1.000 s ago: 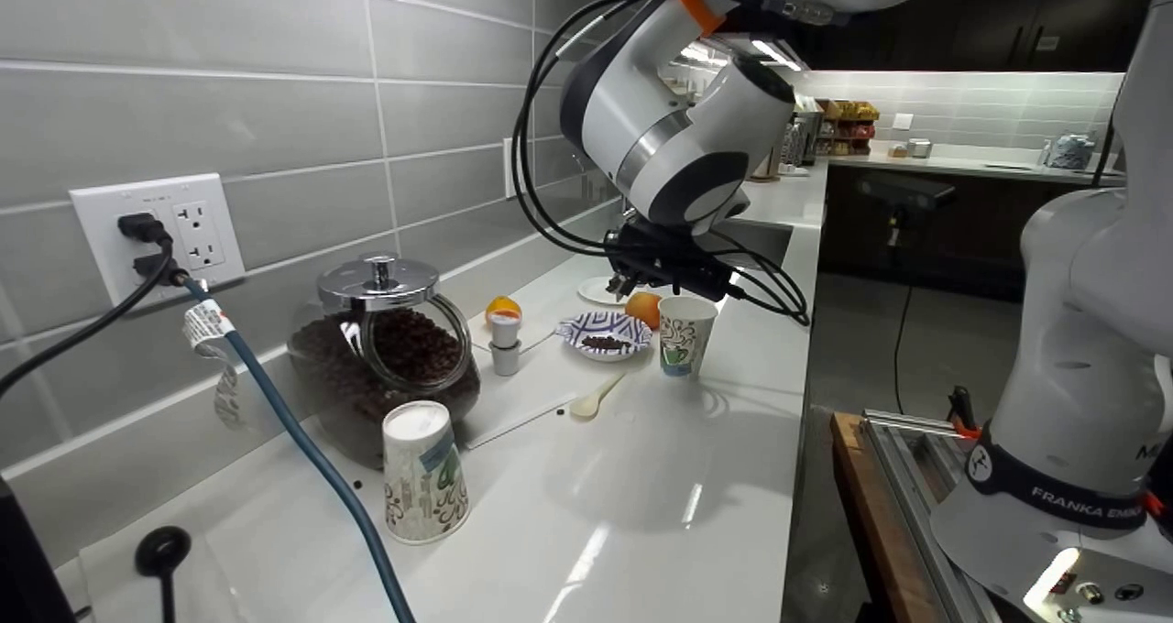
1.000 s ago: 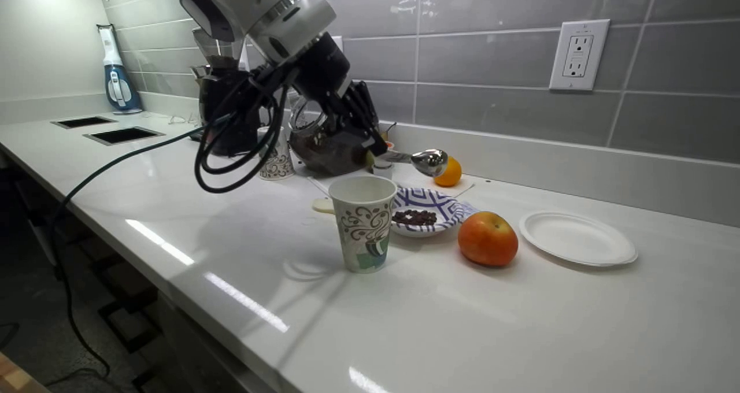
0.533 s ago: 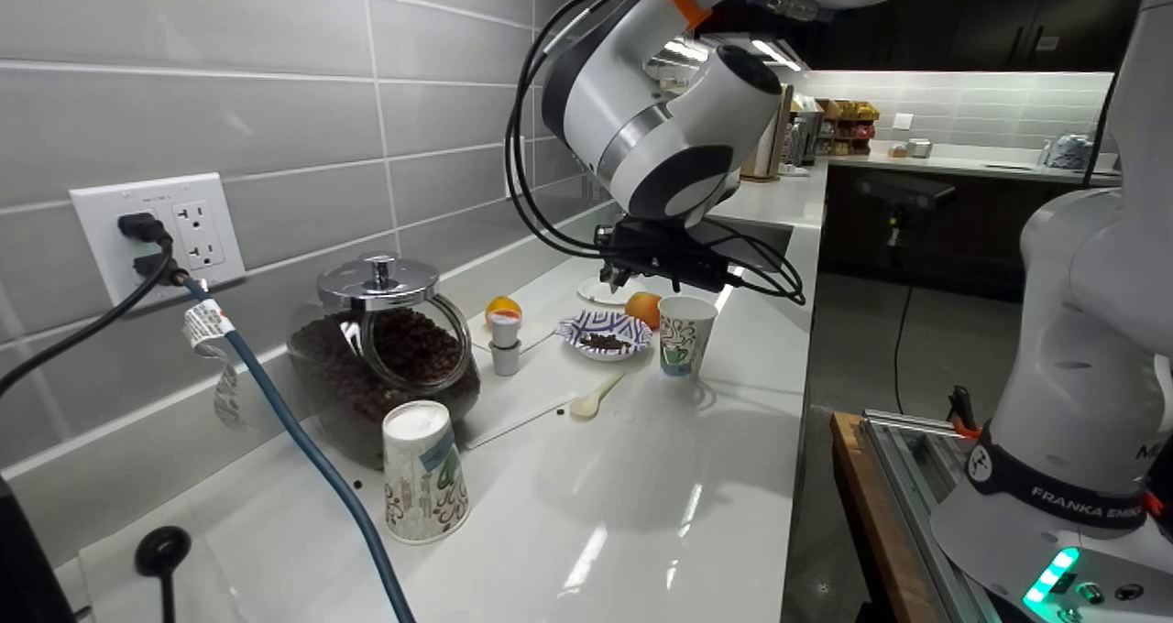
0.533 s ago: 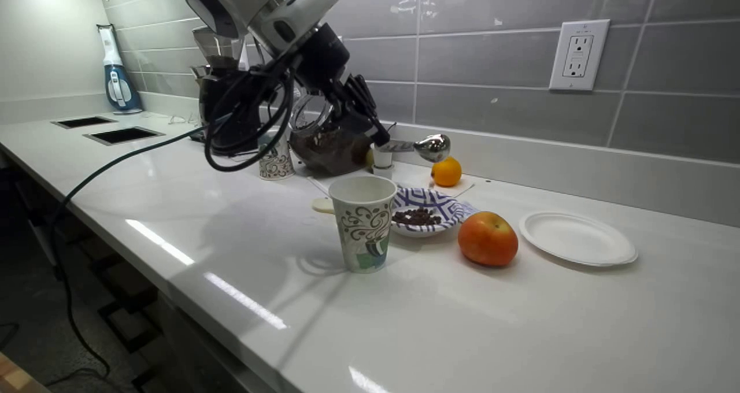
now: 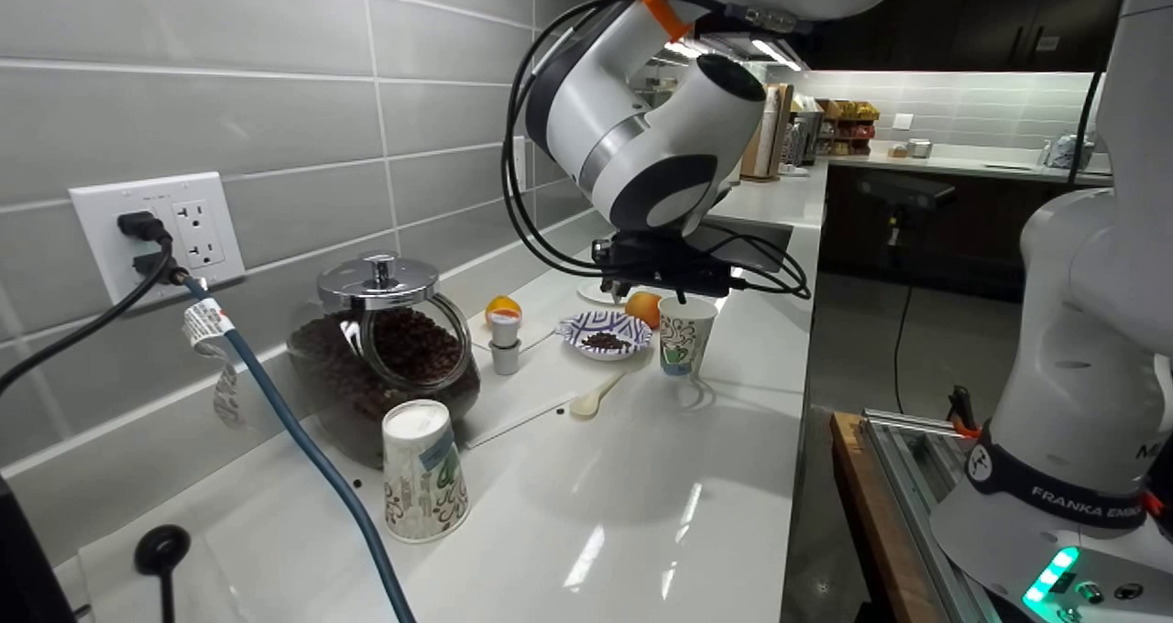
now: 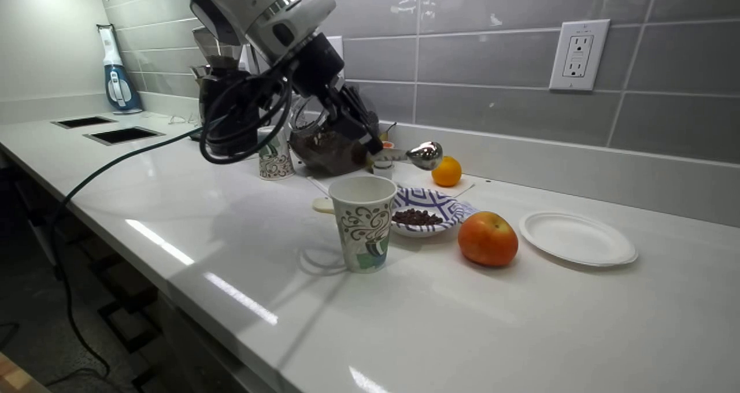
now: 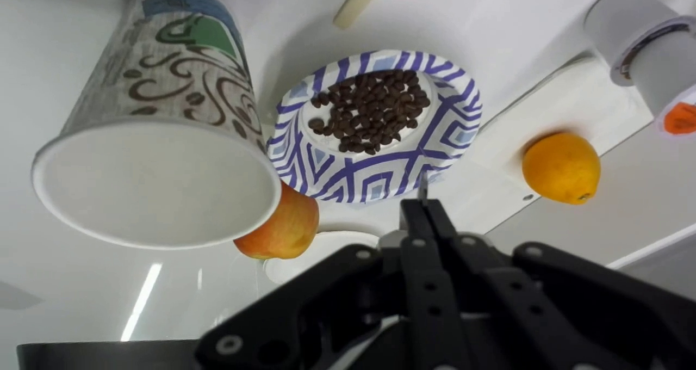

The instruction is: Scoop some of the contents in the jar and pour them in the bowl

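The worktop [image 5: 641, 486] is carrying the whole set-up along a tiled wall [image 5: 275, 119]. Above it the arm [image 5: 586, 119] is arching, its wrist [image 5: 664, 192] slanting downward, a pose probably keeping its load clear of the rims below. The jar [image 5: 376, 366] is standing by the wall, its mouth facing away from the tiles, probably for admitting a tool at a slant. The bowl [image 7: 380, 174] is sitting apart from the jar and is presumably serving as receiver. The upright cup [image 6: 364, 225] is standing just beside the bowl, where a low swing could be tipping it. The scoop [image 6: 426, 155] is projecting from the fingers [image 7: 414, 217], which are pinching its handle with scarcely a gap showing, likely leaving its head free for tipping; whether anything is filling it is not showing. The beans [image 7: 375, 111] are lying in the bowl, suggesting that some pouring is already counting as done.
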{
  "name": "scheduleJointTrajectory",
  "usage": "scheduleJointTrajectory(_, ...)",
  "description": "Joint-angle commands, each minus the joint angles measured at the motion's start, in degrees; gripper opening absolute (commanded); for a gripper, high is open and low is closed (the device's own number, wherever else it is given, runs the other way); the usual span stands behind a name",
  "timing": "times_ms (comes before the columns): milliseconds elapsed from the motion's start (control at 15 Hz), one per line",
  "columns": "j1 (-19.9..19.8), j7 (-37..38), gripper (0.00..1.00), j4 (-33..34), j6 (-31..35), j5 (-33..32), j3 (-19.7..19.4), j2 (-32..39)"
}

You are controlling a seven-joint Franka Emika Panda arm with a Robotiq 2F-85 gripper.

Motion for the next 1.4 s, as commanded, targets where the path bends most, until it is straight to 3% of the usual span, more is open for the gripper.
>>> scheduleJointTrajectory(0,-0.4,-5.1,0.02,2.5,3.3,4.0,0.6,1.4)
scheduleJointTrajectory(467,-0.2,-8.6,0.02,4.3,7.3,3.3,0.5,3.6)
scheduleJointTrajectory(800,2.0,-10.2,0.02,6.3,10.3,2.3,-0.5,5.8)
scheduleJointTrajectory(933,2.1,-8.3,0.03,4.1,8.3,1.8,-0.9,4.4)
scheduleJointTrajectory(1333,2.9,-7.6,0.01,5.7,11.6,1.3,-1.0,6.7)
